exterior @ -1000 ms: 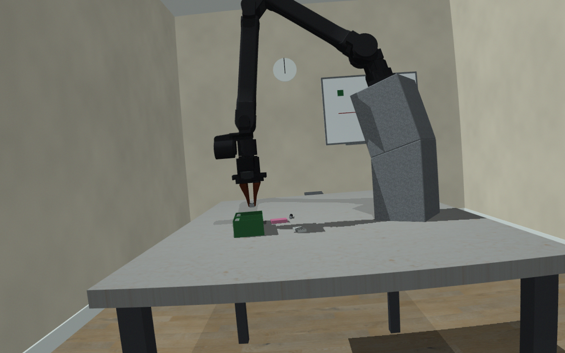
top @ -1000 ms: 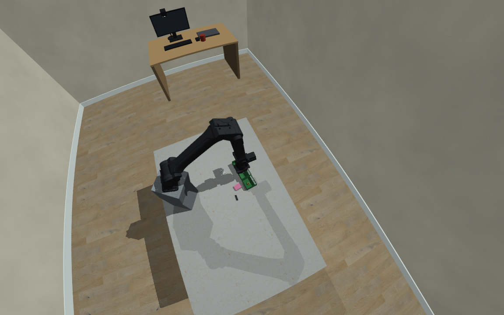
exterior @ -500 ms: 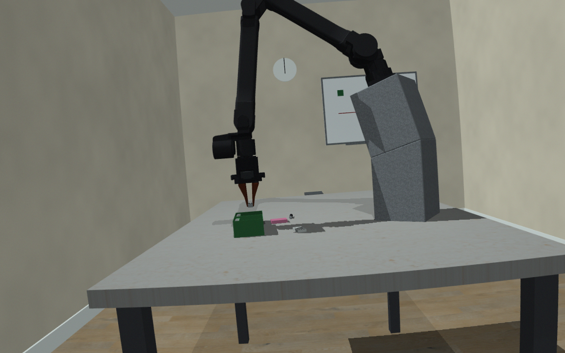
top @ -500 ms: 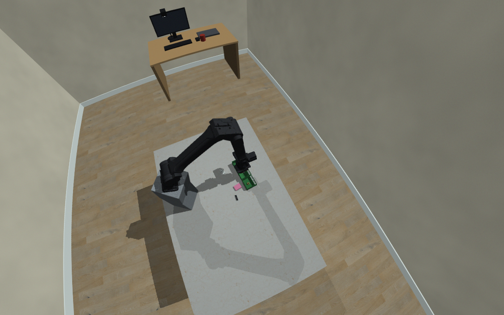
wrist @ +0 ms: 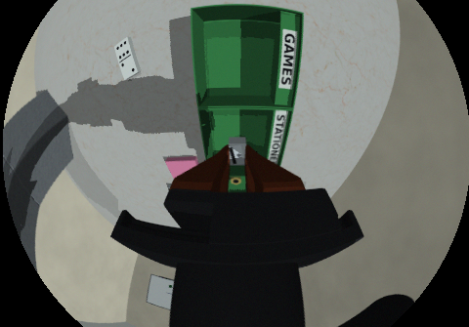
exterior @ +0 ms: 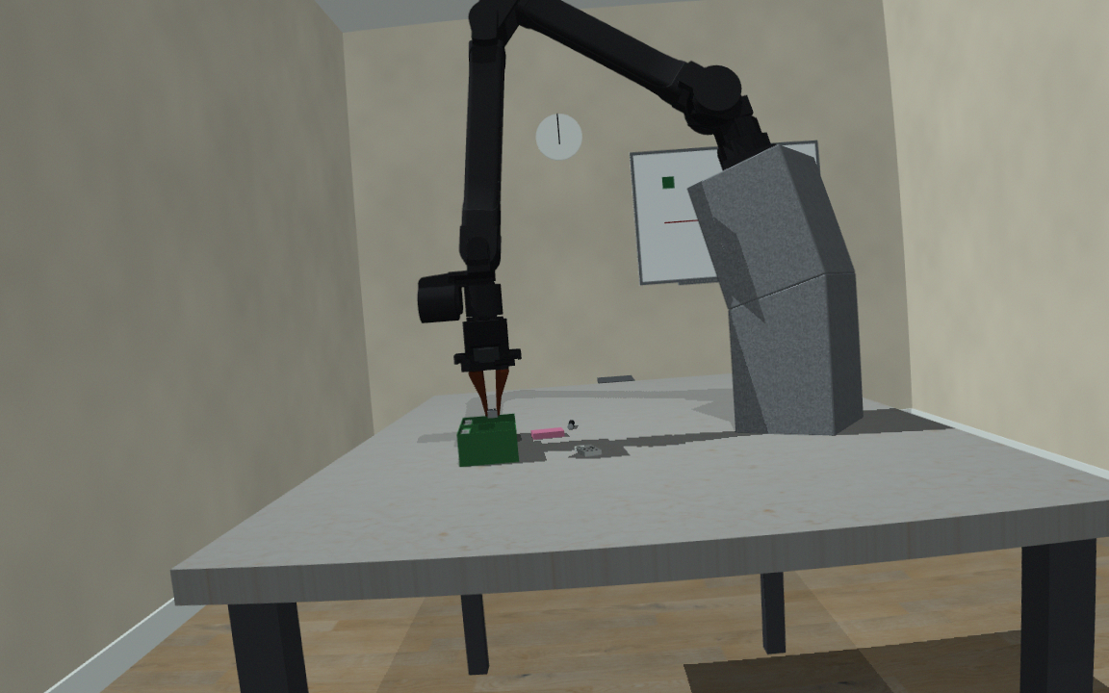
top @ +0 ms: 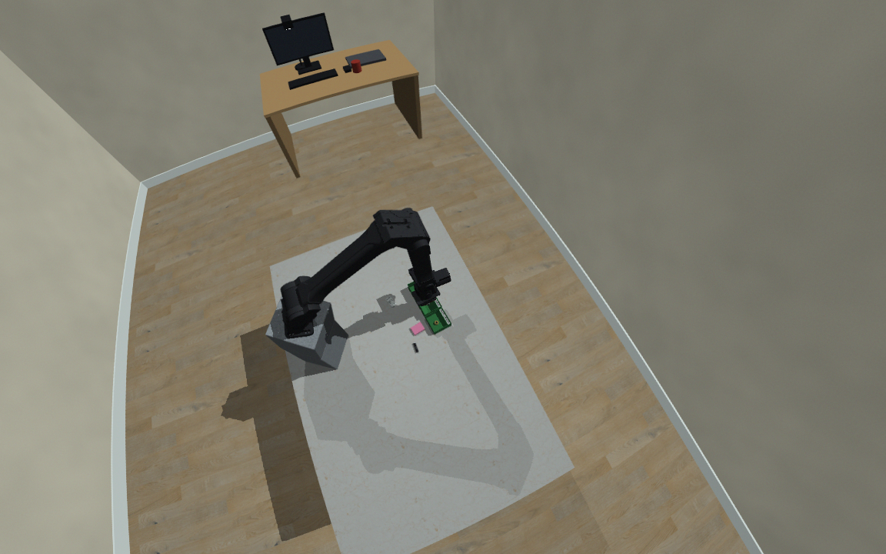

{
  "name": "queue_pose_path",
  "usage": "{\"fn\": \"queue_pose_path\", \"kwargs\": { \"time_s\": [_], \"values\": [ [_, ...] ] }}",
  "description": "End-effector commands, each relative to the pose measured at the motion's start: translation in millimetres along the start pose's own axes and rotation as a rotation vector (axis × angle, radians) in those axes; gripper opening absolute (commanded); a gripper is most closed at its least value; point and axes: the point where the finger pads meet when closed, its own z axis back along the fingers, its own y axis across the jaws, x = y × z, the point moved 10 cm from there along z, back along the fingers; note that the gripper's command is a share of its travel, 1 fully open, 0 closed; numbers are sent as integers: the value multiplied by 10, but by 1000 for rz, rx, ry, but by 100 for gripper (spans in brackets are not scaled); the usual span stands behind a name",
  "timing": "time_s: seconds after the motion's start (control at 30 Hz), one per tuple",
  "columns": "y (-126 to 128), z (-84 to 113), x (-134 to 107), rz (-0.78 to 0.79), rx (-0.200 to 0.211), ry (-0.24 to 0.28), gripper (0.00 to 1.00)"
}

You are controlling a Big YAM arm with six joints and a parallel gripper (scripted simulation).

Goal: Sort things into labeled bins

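A green bin (top: 443, 323) (exterior: 486, 445) (wrist: 198, 61) with three compartments stands on the table; the far one is labelled GAMES (wrist: 288, 58), the middle one STATIONERY (wrist: 277, 135). Both look empty where I can see into them. My gripper (exterior: 490, 411) (wrist: 236, 149) (top: 430, 303) points straight down over the STATIONERY compartment, fingertips just above its rim. It is shut on a small grey thing (wrist: 236, 149) with a dark mark. A pink eraser (top: 416, 328) (exterior: 547, 432) (wrist: 179, 166) lies beside the bin. A white domino (wrist: 127, 58) (exterior: 586, 450) lies further out.
A small dark thing (top: 415, 348) (exterior: 573, 423) lies on the table (exterior: 713, 508) near the eraser. The arm's grey pedestal (exterior: 786, 293) (top: 308, 341) stands at one side of the table. The bin sits near the table's edge.
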Motion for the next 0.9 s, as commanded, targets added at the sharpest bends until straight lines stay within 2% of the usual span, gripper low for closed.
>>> {"fn": "queue_pose_path", "kwargs": {
  "time_s": [0.0, 0.53, 0.87],
  "values": [
    [-39, -116, -53, 0, -13, -1, 9],
    [-28, -393, -59, 0, -11, -1, 9],
    [-54, -354, -112, 0, -13, -1, 9]
  ]
}}
